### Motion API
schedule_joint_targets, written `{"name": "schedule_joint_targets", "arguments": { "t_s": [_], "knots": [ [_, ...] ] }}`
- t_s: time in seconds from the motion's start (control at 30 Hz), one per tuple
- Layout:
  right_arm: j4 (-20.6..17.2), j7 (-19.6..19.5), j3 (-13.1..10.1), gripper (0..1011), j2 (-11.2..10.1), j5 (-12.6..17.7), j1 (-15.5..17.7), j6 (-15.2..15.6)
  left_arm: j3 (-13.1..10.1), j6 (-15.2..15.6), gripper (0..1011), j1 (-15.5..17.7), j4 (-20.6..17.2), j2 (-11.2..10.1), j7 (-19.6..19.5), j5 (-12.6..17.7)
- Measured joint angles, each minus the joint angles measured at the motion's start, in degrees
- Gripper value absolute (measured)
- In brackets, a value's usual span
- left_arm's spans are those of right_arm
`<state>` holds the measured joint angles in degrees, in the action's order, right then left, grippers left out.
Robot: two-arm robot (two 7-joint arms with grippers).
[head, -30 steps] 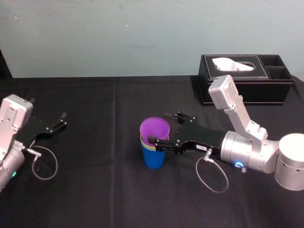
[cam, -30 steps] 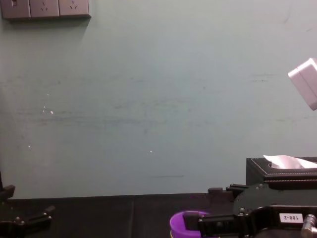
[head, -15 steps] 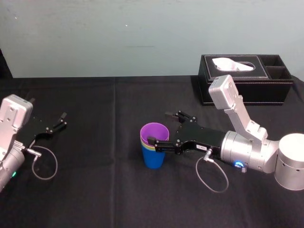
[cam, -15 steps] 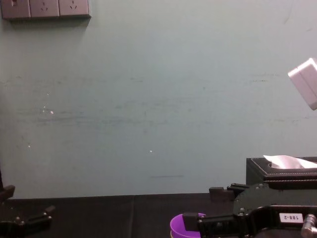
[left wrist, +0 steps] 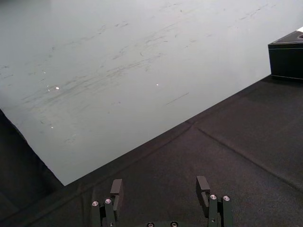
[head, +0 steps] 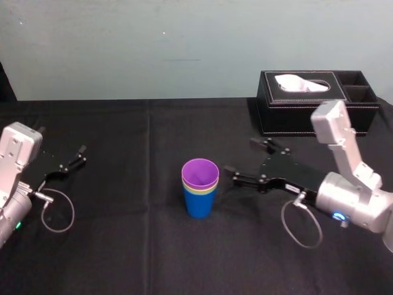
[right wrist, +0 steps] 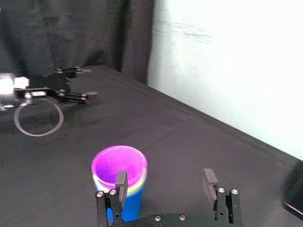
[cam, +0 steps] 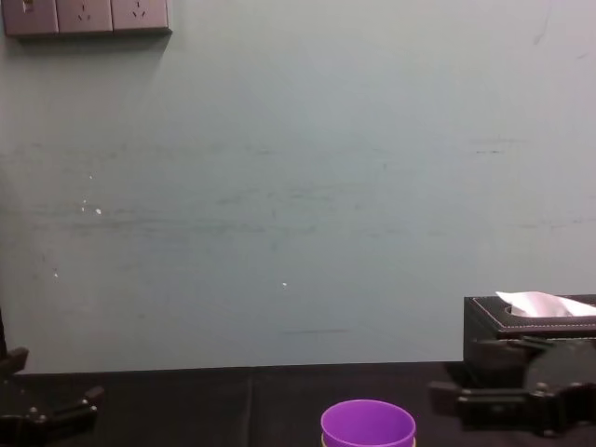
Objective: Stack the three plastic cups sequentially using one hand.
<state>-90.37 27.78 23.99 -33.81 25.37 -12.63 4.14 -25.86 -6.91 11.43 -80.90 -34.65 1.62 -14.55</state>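
Head view | 3 cups (head: 200,190) nested | right gripper (head: 239,157) spread, empty — left gripper (head: 80,155) seemingly spread

A purple cup (head: 200,172), yellow-green cup (head: 201,190), blue cup (head: 198,205) — plain black tablecloth (head: 123,246), black tissue box (head: 307,114).

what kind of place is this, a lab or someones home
Likely a robot lab bench, not a home: black-draped table, bare wall with a row of sockets, the open right gripper beside the stacked cups, left gripper parked apart.
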Motion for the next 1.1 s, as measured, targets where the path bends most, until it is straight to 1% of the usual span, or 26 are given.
{"name": "schedule_joint_targets", "arguments": {
  "t_s": [0.03,0.23,0.43,0.57,0.63,1.1],
  "knots": [
    [0.1,-0.3,-0.7,1000,-0.2,0.0,0.6,-0.4,0.0,0.0,1010,0.0,0.0,0.0,0.0,0.0],
    [1.1,-1.0,-3.2,1000,-0.7,-0.1,2.8,-2.2,0.0,0.0,1010,0.0,0.0,0.0,0.0,0.0],
    [2.2,-1.3,-4.7,1000,-0.7,-0.8,3.9,-3.2,0.0,0.0,1010,0.0,0.0,0.0,0.0,0.0],
    [3.7,-1.3,-5.6,1000,-0.5,-1.4,4.6,-3.8,0.0,0.0,1010,0.0,0.0,0.0,0.0,0.0],
    [4.2,-1.1,-5.8,1000,-0.4,-1.4,4.8,-3.9,0.0,0.0,1010,0.0,0.0,0.0,0.0,0.0],
    [3.9,-1.1,-5.7,1000,-0.4,-1.4,4.7,-4.0,0.0,0.0,1010,0.0,0.0,0.0,0.0,0.0]
  ]
}}
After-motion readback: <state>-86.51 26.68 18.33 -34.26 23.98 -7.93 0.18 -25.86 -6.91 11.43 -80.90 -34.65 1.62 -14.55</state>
